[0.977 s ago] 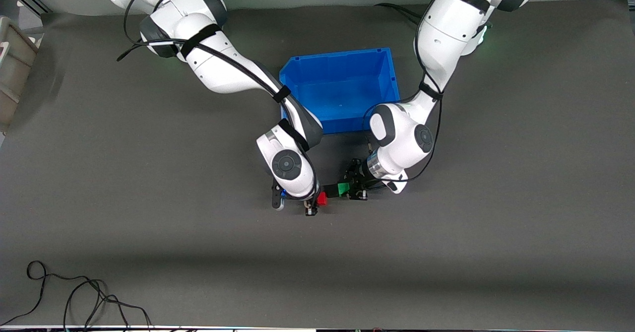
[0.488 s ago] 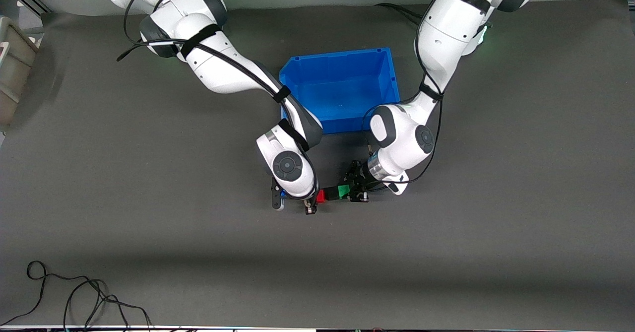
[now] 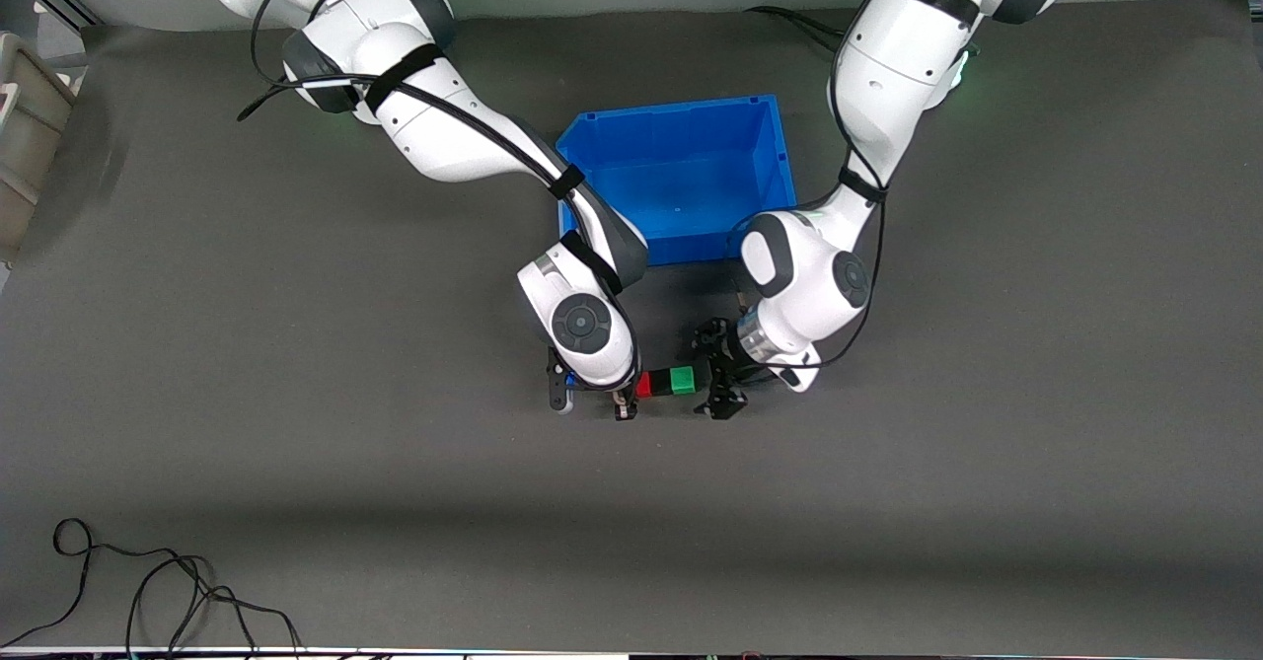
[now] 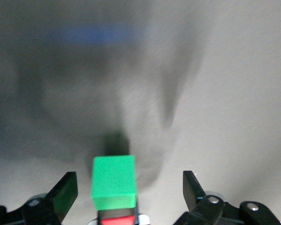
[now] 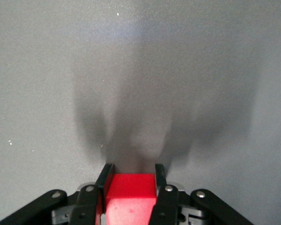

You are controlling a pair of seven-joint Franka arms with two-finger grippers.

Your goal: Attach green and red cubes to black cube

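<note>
Showing a red cube (image 3: 644, 384) and green cube (image 3: 682, 380) joined by a black cube in a row above the worktop (image 3: 296, 443). Gripping red tightly in the right claw (image 3: 624, 405); spreading the left claw (image 3: 719, 374) wide around green, not touching.

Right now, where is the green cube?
The green cube is joined to the black cube, between both grippers, nearer the front camera than the blue bin. The left gripper's fingers are open around it.

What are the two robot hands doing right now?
Left gripper: open, fingers either side of the green cube.
Right gripper: shut on the red cube.
</note>
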